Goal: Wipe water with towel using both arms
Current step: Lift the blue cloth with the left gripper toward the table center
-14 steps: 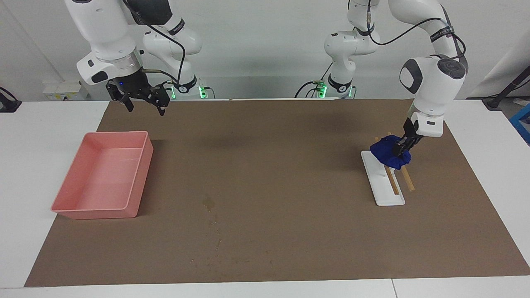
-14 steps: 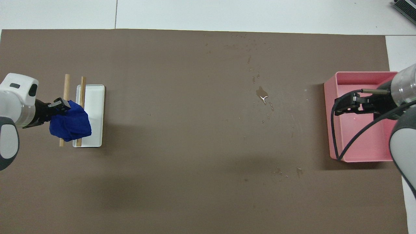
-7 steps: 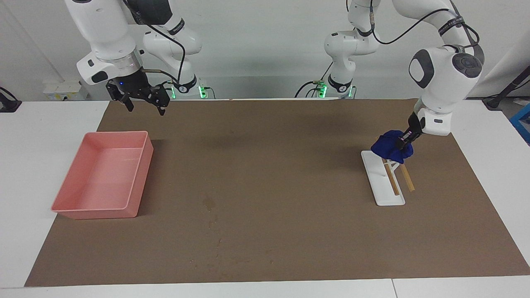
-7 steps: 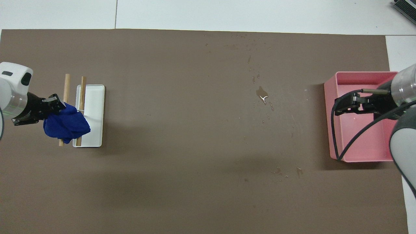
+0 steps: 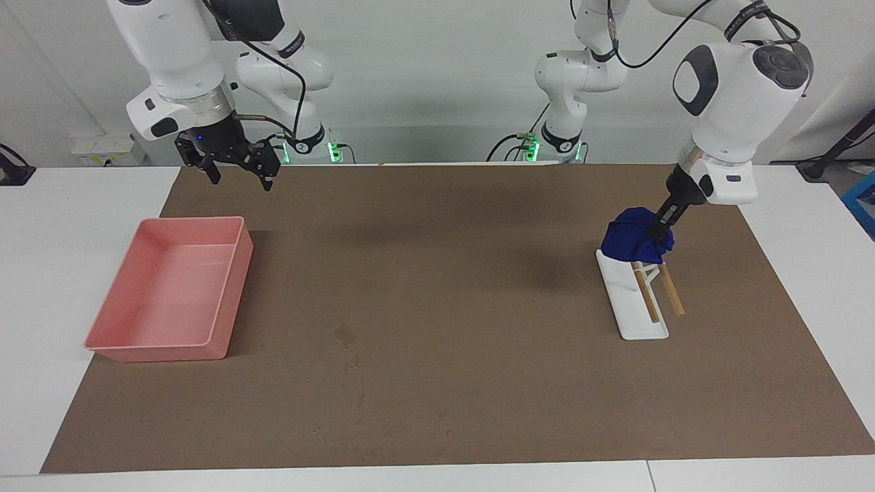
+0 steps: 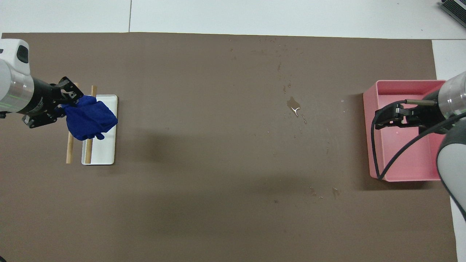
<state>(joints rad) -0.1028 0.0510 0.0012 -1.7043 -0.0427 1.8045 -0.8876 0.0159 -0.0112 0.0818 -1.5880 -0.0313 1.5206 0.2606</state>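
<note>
On the brown mat [image 5: 478, 287] covering the table, biggest item is the empty pink rectangular plastic tray [image 5: 109, 328] at the right arm's end; the right gripper [image 5: 236, 171] waits high up near the tray, fingers spread wide, holding nothing. At the left arm's end sits a white rectangular rack [image 5: 632, 318] with two light wooden dowels [image 5: 646, 297] slanting up from it. The left gripper [image 5: 662, 229] is pinched shut on the small deep-blue wadded cloth towel [image 5: 632, 239], which hangs over the rack; can't tell if its underside touches the dowels. The water, a small dark blotch with a speck trail [image 6: 293, 105], lies mid-mat, closer to the tray than to the rack, well apart from the towel. Step looks like lift and carry. Advice: raise the towel straight until the hanging fabric clears the dowels, else it may snag and drag the rack. Then traverse to the blotch, lower flat, wipe along the speck trail. Grip is on one edge of the wad, so go slow.
</note>
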